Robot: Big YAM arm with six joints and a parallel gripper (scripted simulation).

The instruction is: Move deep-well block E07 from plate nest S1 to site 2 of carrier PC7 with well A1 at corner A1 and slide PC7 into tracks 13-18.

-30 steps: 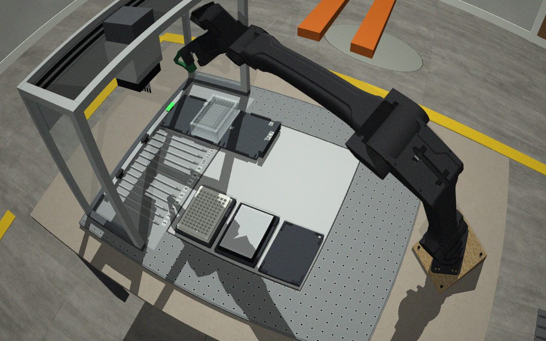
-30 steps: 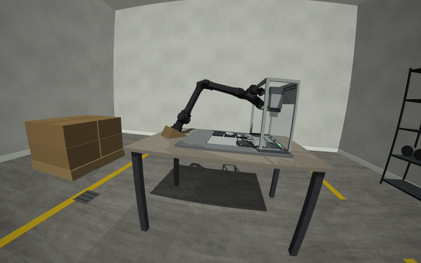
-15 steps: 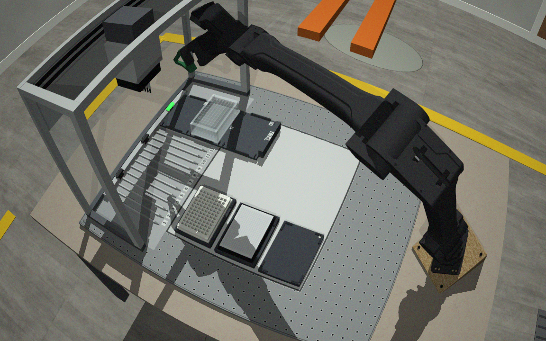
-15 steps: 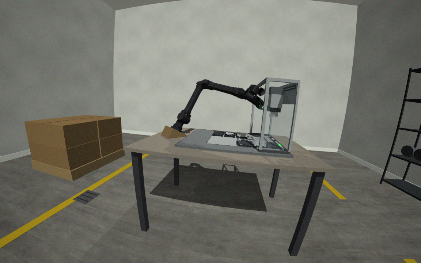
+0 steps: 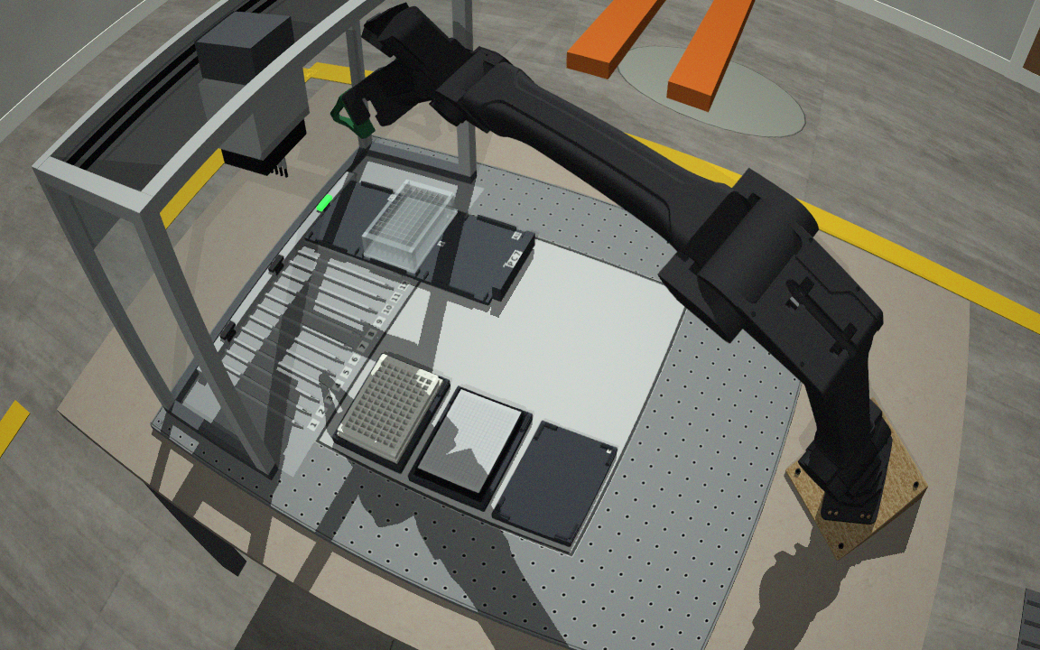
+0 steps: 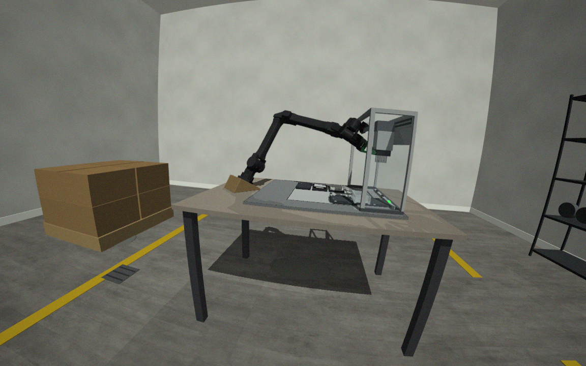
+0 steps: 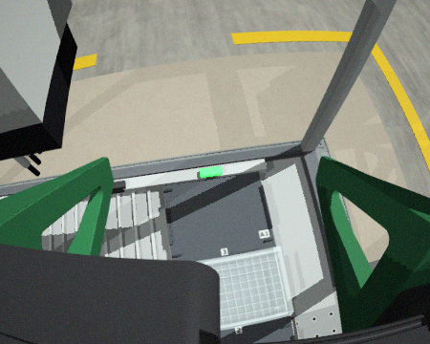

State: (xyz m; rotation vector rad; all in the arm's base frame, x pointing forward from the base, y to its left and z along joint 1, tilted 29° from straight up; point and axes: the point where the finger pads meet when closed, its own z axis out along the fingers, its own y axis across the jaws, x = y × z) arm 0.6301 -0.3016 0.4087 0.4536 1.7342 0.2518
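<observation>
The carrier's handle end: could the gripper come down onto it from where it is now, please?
Probably yes. The open gripper hangs high by the frame's far post, while the carrier's handle end lies outside the frame with nothing above it.

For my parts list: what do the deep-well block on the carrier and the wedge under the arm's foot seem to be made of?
Deep-well block: seemingly clear glossy plastic; the dark carrier shows through it. Wedge: probably raw chipboard or similar, matte, speckled brown.
</observation>
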